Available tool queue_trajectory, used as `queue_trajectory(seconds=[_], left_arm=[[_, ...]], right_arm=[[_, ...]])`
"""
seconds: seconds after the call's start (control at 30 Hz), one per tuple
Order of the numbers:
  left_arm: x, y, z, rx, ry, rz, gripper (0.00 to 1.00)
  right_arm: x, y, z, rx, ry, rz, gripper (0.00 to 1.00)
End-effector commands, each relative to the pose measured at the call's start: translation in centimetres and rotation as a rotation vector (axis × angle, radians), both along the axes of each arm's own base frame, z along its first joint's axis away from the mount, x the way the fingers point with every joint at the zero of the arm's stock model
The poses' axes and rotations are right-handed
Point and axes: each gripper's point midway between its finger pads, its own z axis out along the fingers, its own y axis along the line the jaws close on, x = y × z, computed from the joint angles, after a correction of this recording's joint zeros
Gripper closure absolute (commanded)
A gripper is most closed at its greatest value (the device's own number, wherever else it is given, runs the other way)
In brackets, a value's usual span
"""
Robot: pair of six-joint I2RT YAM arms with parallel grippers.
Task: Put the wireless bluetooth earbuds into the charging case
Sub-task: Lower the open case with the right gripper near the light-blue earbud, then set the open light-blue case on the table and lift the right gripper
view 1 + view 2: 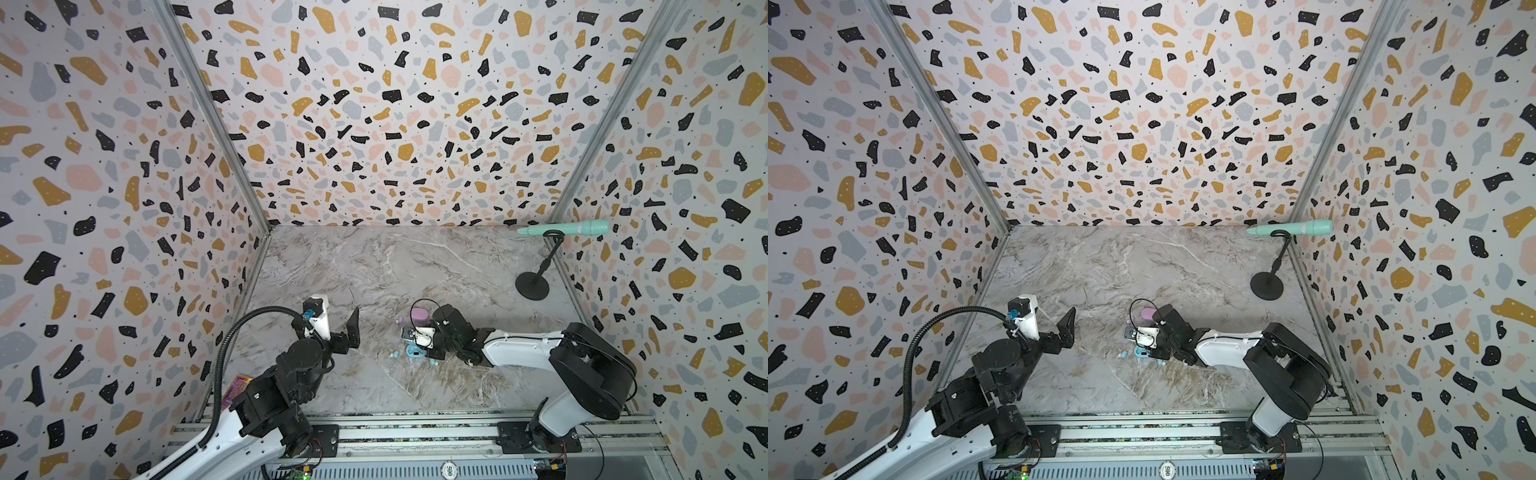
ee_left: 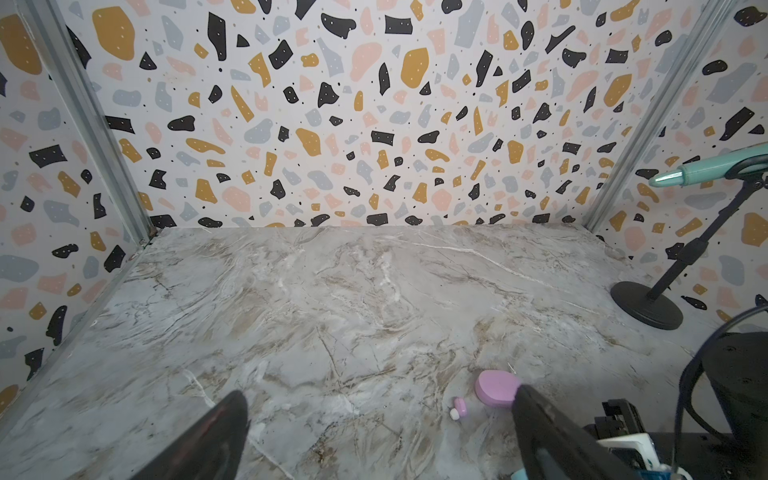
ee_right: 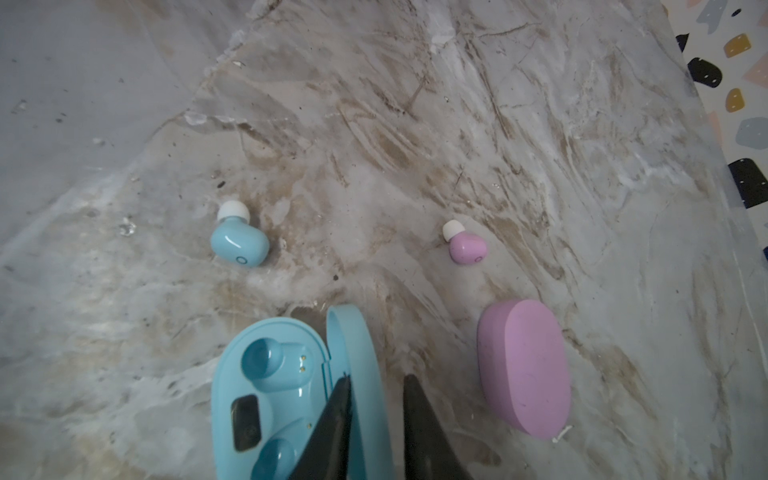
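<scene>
Straddles raised lid (image 3: pixel 358 345) of open blue charging case (image 3: pixel 266 395) with right end effector (image 3: pixel 377 380), jaws narrowly parted, loose. Beyond case on worktop (image 3: pixel 374 124): blue earbud (image 3: pixel 239 241), body crosswise to case, whitish tip pointing away. Just beside case, in a top view only: second blue earbud (image 1: pixel 433 362). Left end effector (image 2: pixel 380 392) wide.

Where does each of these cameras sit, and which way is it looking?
Both top views: high above the arms' bases, looking down on the marble table; left arm and right arm show.
Left wrist view: on the left arm, looking low across the table to the back wall; left gripper shows.
Right wrist view: on the right arm, looking down at the open blue case; right gripper shows.
Shared by wrist views: pink case, pink earbud.
</scene>
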Motion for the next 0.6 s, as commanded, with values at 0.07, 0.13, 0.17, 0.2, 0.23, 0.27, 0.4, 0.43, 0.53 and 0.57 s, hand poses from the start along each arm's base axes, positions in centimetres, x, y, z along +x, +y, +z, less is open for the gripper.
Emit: queue_trajectory(seconds=[0.07, 0.13, 0.17, 0.2, 0.23, 0.27, 0.4, 0.43, 0.53, 0.57], left_arm=[[0.1, -0.1, 0.5, -0.016, -0.026, -0.004, 0.00], [0.1, -0.1, 0.5, -0.016, -0.026, -0.004, 0.00], [0.1, -0.1, 0.5, -0.014, -0.026, -0.005, 0.00], [0.1, -0.1, 0.5, -0.016, -0.026, -0.004, 0.00], [0.1, -0.1, 0.4, -0.014, -0.025, -0.005, 0.00], [0.1, -0.1, 0.5, -0.015, -0.026, -0.004, 0.00], [0.1, -0.2, 0.4, -0.013, -0.024, -0.004, 0.00], [0.1, -0.2, 0.4, -0.013, -0.024, -0.005, 0.00], [0.1, -0.2, 0.4, -0.012, -0.023, -0.006, 0.00], [0.1, -0.2, 0.4, -0.011, -0.023, -0.006, 0.00]], right_arm=[[0.2, 0.5, 1.2, 0.026, -0.013, -0.006, 0.73], [0.2, 0.4, 1.3, 0.028, -0.016, -0.008, 0.72], [0.2, 0.5, 1.5, 0.031, -0.019, -0.009, 0.72], [0.3, 0.4, 1.6, 0.032, -0.022, -0.010, 0.72], [0.3, 0.4, 1.7, 0.034, -0.024, -0.012, 0.72], [0.4, 0.4, 1.8, 0.037, -0.027, -0.015, 0.72], [0.4, 0.4, 2.1, 0.041, -0.033, -0.014, 0.71], [0.4, 0.4, 2.2, 0.042, -0.032, -0.015, 0.71], [0.4, 0.4, 2.4, 0.045, -0.034, -0.018, 0.71], [0.4, 0.4, 2.5, 0.046, -0.039, -0.019, 0.71]])
